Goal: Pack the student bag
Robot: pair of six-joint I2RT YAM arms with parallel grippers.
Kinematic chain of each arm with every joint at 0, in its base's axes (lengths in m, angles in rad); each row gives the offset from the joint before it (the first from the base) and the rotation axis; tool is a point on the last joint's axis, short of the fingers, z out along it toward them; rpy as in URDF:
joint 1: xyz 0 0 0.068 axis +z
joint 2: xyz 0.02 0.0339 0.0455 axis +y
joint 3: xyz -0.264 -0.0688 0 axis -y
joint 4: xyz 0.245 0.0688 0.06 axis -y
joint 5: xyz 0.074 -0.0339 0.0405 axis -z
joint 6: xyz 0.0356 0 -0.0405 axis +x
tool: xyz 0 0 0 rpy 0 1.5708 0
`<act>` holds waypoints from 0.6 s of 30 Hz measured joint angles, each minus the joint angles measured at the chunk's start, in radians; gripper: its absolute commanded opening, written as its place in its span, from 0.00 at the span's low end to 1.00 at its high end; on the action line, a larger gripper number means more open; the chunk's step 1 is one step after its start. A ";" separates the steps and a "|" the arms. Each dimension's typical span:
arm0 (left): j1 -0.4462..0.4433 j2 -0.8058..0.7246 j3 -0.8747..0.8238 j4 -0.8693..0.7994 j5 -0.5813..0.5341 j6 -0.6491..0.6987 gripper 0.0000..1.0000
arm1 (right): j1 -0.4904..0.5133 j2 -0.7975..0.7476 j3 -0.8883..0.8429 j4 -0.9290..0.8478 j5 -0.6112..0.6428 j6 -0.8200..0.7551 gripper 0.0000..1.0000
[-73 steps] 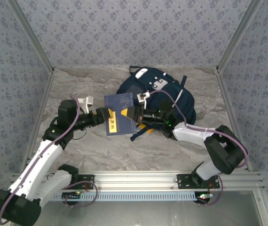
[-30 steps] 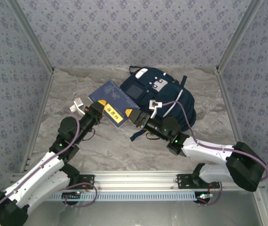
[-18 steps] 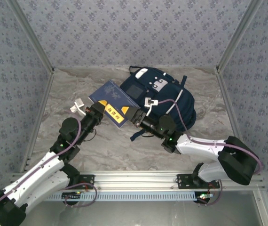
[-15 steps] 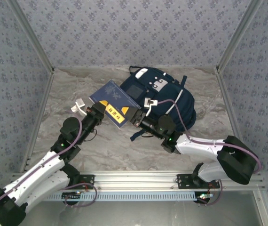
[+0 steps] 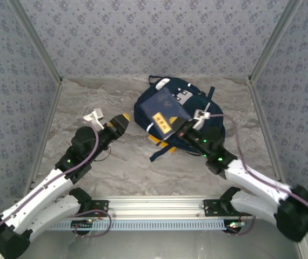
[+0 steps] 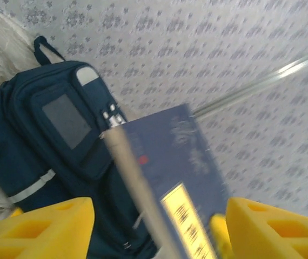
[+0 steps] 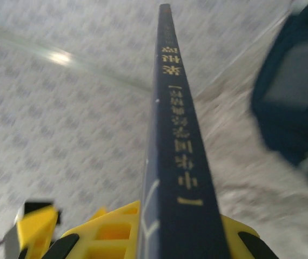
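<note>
Right wrist view: gold lettering down the thin navy-blue book's (image 7: 182, 162) spine.
Right gripper (image 5: 178, 129): clamped on book, over large navy-blue fabric student bag (image 5: 218, 125).
Left gripper (image 5: 120, 121): fingers spread, holding nothing.

book (image 5: 162, 111): dark blue, gold lettering on the spine, yellow label on the cover; tilted, over the far middle of the table.
table (image 5: 127, 167): grey-white marble pattern.
walls (image 5: 154, 38): blue-grey floral paper; rise from the table's left, far and right edges.
rail (image 5: 159, 203): aluminium; along the table's near edge.
</note>
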 measured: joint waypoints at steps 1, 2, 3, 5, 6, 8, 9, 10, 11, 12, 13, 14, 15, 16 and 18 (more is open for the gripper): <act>0.000 0.041 0.033 -0.029 0.017 0.038 0.66 | -0.048 -0.064 0.000 -0.084 0.012 -0.019 0.00; 0.000 0.099 0.080 -0.061 0.040 0.078 0.66 | -0.097 -0.132 0.002 -0.177 0.023 -0.044 0.00; 0.000 0.172 0.141 -0.094 0.069 0.122 0.66 | -0.144 -0.196 0.008 -0.269 0.038 -0.071 0.00; -0.006 0.332 0.284 -0.158 0.118 0.202 0.67 | -0.220 -0.293 0.037 -0.441 0.077 -0.126 0.00; -0.012 0.430 0.373 -0.199 0.146 0.244 0.66 | -0.255 -0.336 0.056 -0.523 0.105 -0.154 0.00; -0.027 0.596 0.529 -0.263 0.192 0.315 0.64 | -0.304 -0.394 0.093 -0.651 0.152 -0.207 0.00; -0.039 0.688 0.623 -0.299 0.217 0.351 0.64 | -0.323 -0.420 0.114 -0.713 0.178 -0.235 0.00; -0.047 0.759 0.694 -0.325 0.235 0.375 0.63 | -0.335 -0.435 0.131 -0.756 0.199 -0.257 0.00; -0.058 0.842 0.783 -0.360 0.261 0.400 0.63 | -0.345 -0.456 0.150 -0.808 0.228 -0.282 0.00; -0.068 0.927 0.876 -0.390 0.291 0.421 0.63 | -0.352 -0.473 0.169 -0.854 0.256 -0.307 0.00; -0.076 1.003 0.958 -0.414 0.319 0.437 0.62 | -0.356 -0.485 0.183 -0.885 0.278 -0.326 0.00; -0.084 1.076 1.038 -0.440 0.348 0.450 0.62 | -0.359 -0.498 0.200 -0.921 0.305 -0.348 0.00; -0.091 1.156 1.134 -0.476 0.380 0.461 0.62 | -0.360 -0.508 0.214 -0.950 0.330 -0.367 0.00; -0.098 1.233 1.224 -0.502 0.405 0.472 0.62 | -0.361 -0.517 0.222 -0.971 0.349 -0.384 0.00; -0.109 1.362 1.383 -0.558 0.440 0.489 0.61 | -0.361 -0.536 0.233 -1.006 0.378 -0.412 0.00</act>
